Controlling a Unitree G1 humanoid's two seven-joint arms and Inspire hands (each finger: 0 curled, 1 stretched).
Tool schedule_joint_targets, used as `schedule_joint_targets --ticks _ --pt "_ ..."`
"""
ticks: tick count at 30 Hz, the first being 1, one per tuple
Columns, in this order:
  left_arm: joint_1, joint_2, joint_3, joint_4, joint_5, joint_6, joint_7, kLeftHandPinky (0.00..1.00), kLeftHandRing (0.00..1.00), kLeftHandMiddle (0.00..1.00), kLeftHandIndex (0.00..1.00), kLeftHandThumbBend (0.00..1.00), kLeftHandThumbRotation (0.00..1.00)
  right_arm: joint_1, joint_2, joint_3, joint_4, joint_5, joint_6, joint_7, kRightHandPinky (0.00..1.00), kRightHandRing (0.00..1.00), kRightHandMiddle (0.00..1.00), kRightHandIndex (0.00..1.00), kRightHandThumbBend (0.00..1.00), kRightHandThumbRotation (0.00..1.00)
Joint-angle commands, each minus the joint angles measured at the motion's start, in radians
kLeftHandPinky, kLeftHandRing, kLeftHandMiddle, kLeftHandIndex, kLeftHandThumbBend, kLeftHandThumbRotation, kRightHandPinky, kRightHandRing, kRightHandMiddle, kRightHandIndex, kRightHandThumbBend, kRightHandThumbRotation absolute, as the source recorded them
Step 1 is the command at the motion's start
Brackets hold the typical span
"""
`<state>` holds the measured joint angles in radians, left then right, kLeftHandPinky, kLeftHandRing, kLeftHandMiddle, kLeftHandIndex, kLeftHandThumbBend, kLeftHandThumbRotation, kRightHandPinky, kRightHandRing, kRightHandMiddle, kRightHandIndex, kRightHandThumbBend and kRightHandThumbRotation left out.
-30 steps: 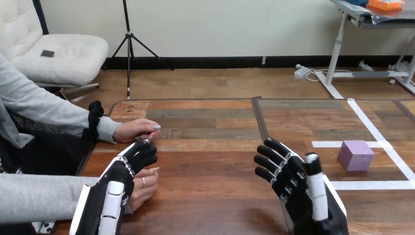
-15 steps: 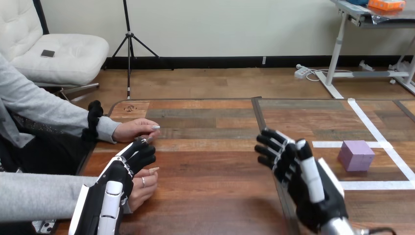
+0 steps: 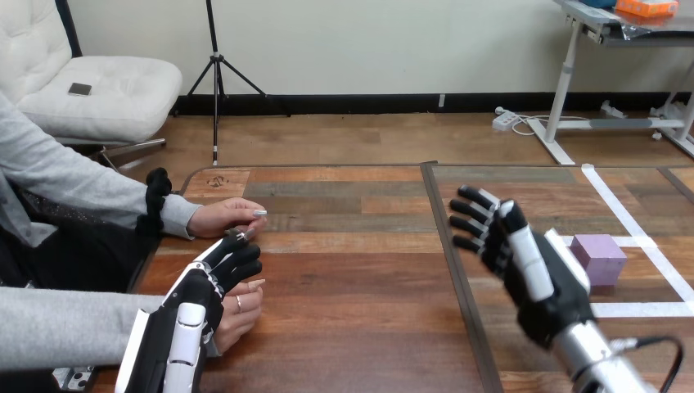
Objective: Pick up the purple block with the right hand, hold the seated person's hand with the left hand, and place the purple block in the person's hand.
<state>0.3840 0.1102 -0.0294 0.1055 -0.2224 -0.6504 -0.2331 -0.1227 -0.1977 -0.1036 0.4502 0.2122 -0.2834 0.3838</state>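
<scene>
The purple block (image 3: pixel 601 255) rests on the table at the right, inside a square of white tape. My right hand (image 3: pixel 524 262) hovers just left of the block, raised off the table, fingers spread and open, holding nothing. My left hand (image 3: pixel 200 295) lies at the lower left, fingers relaxed, over the person's nearer hand (image 3: pixel 241 313), which lies on the table. I cannot tell whether the two touch. The person's farther hand (image 3: pixel 225 217) lies flat on the table beyond it.
White tape lines (image 3: pixel 626 214) mark a square on the right part of the wooden table (image 3: pixel 352 270). A dark seam (image 3: pixel 446 237) runs front to back down the tabletop's middle. The person's grey sleeves come in from the left edge.
My right hand has risen and moved right and forward, toward the purple block, with the silver forearm now showing. The left hand and the person's hands have stayed put.
</scene>
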Motion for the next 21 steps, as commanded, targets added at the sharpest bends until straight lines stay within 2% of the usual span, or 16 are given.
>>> schedule_joint_targets --ticks 1,5,10,15,21 --pt "-0.071 -0.027 0.004 -0.028 0.002 -0.01 -0.002 0.93 0.81 0.81 0.81 0.55 1.0 -0.256 -0.075 -0.053 0.117 -0.047 -0.098 -0.056 0.82 0.87 0.86 0.86 0.79 0.89" --pt "-0.078 -0.035 0.005 -0.012 -0.003 -0.031 -0.004 0.93 0.81 0.8 0.81 0.54 1.0 -0.302 -0.094 -0.059 0.17 -0.058 -0.113 -0.067 0.81 0.86 0.86 0.85 0.77 0.88" --pt "-0.072 -0.027 0.005 -0.024 0.004 -0.016 -0.002 0.94 0.81 0.8 0.8 0.55 1.0 -0.355 -0.112 -0.063 0.238 -0.088 -0.138 -0.113 0.8 0.84 0.84 0.83 0.73 0.88" --pt "-0.073 -0.028 0.007 -0.022 0.006 -0.018 0.001 0.94 0.81 0.8 0.8 0.55 1.0 -0.412 -0.135 -0.067 0.313 -0.096 -0.149 -0.128 0.79 0.83 0.83 0.82 0.69 0.87" --pt "-0.073 -0.028 0.008 -0.024 0.01 -0.017 0.005 0.93 0.81 0.81 0.81 0.56 1.0 -0.477 -0.164 -0.068 0.399 -0.11 -0.157 -0.151 0.79 0.84 0.83 0.82 0.7 0.84"
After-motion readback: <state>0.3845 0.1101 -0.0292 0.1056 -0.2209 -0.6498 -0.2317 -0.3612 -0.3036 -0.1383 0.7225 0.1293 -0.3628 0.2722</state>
